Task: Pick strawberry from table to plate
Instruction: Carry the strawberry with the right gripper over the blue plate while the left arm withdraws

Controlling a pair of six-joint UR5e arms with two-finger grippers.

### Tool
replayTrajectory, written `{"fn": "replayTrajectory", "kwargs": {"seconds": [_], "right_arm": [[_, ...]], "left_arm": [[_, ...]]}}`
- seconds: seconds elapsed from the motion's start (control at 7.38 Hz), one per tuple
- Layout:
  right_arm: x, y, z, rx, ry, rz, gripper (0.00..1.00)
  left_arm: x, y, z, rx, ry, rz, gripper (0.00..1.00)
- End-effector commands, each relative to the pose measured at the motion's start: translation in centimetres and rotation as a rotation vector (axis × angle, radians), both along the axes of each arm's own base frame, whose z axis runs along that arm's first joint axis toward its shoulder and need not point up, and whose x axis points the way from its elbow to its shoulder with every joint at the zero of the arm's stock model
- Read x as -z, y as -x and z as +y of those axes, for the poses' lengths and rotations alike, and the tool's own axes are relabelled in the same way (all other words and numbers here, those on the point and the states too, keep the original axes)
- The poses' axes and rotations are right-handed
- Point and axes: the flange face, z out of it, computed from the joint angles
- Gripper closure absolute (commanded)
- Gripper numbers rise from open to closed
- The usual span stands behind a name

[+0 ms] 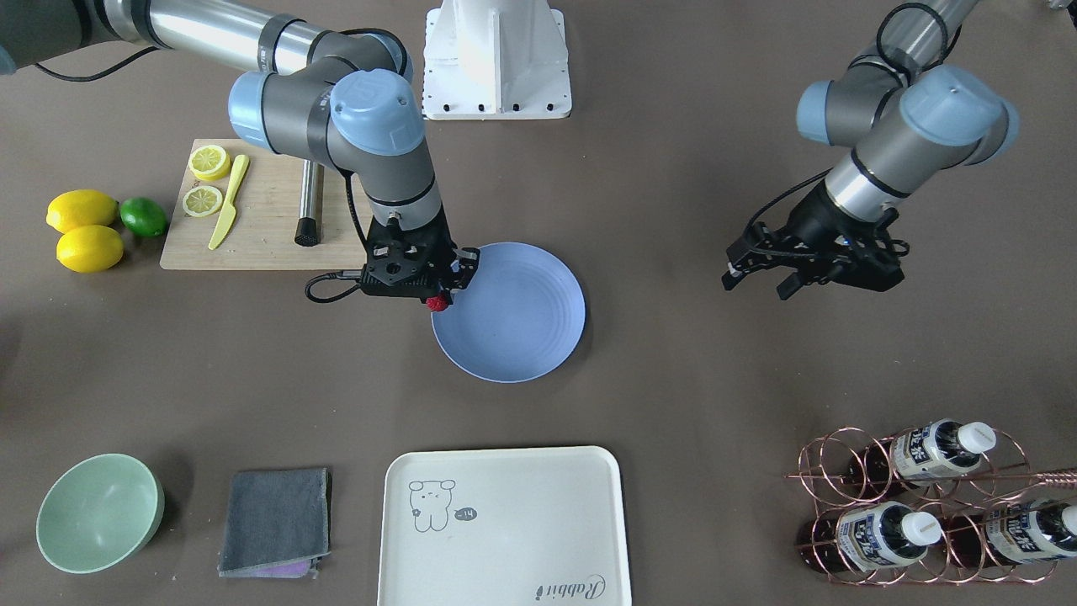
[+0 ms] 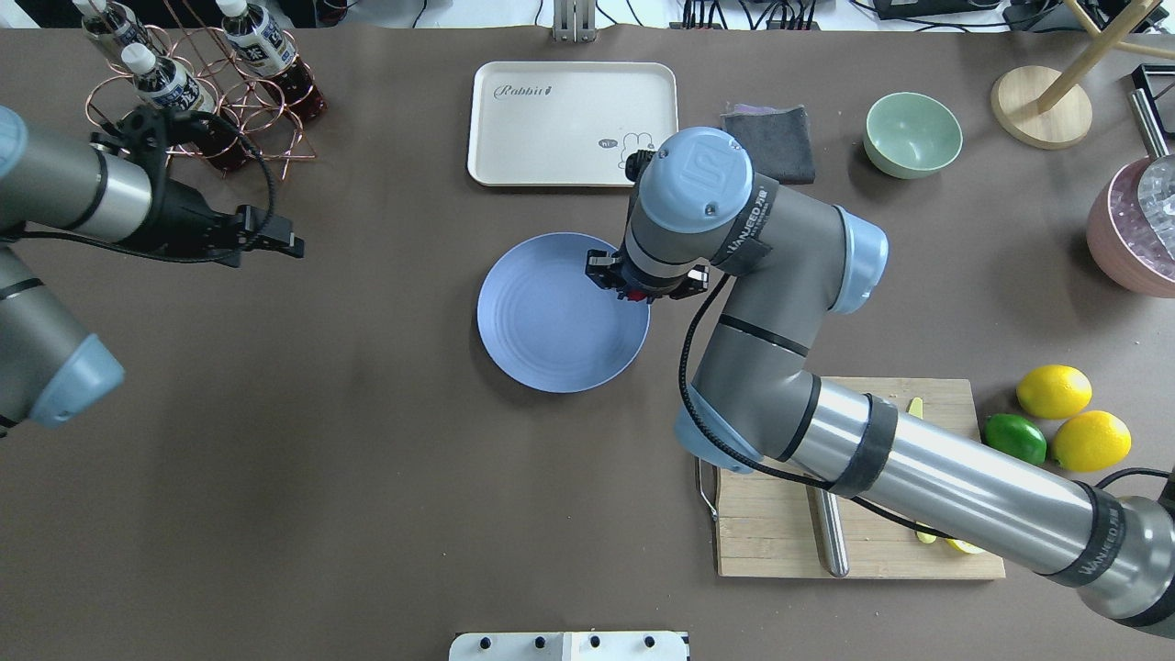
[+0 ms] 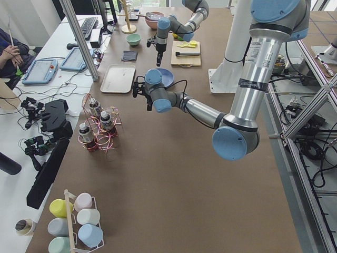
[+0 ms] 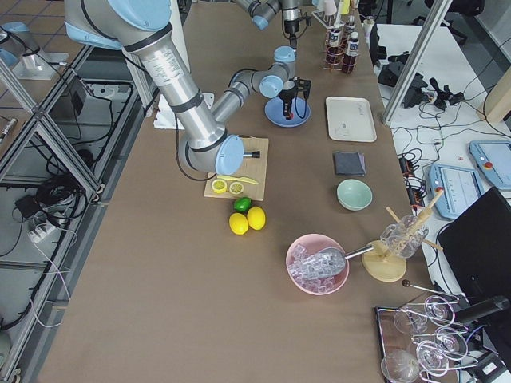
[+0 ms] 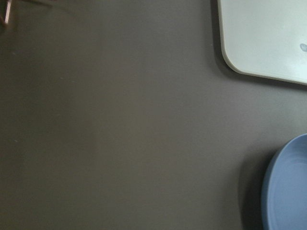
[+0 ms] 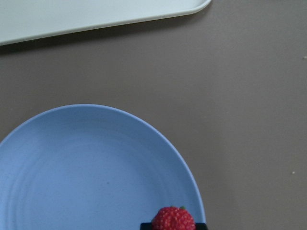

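My right gripper (image 1: 437, 296) is shut on the small bumpy red strawberry (image 1: 436, 304), holding it over the edge of the round light-blue plate (image 1: 522, 328) that rests on the brown-grey table (image 1: 673, 210). In the right wrist view the strawberry (image 6: 173, 219) sits at the bottom edge, just inside the plate's rim (image 6: 192, 182). From overhead the strawberry (image 2: 633, 294) shows as a red spot under the wrist at the plate's (image 2: 551, 330) right side. My left gripper (image 1: 761, 282) hovers open and holds nothing, well away from the plate.
A cream tray (image 1: 505, 522) lies near the plate. A cutting board (image 1: 261, 219) with lemon slices, a yellow knife and a steel rod sits by the lemons (image 1: 84, 231) and lime. A green bowl (image 1: 99, 512), grey cloth (image 1: 276, 522) and bottle rack (image 1: 925, 505) stand farther off.
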Motion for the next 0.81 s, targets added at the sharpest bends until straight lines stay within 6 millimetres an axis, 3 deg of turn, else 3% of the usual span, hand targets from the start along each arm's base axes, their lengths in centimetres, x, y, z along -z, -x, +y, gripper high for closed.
{"fn": "replayTrajectory", "kwargs": {"seconds": [0.0,0.27,0.41,0.54,0.68], "right_arm": [[2.2,3.8,1.0,-0.013,0.004,0.008,1.00],[2.9,6.3,1.6,-0.044,0.040,0.019,1.00],[3.6,8.2,1.8,-0.048,0.038,0.030,1.00],[3.5,8.9,1.8,-0.046,0.035,0.040,1.00],[2.7,9.4,1.7,-0.046,0.032,0.059,1.00]], "left_arm": [[-2.6,9.9,-1.6,-0.023,-0.020,-0.189,0.02],[-6.0,18.0,-3.3,-0.089,-0.062,-0.332,0.02],[-7.8,22.1,-3.5,-0.114,-0.067,-0.377,0.02],[-8.9,25.6,-3.6,-0.119,-0.079,-0.402,0.02],[-9.5,26.7,-3.4,-0.125,-0.080,-0.410,0.02]]}}
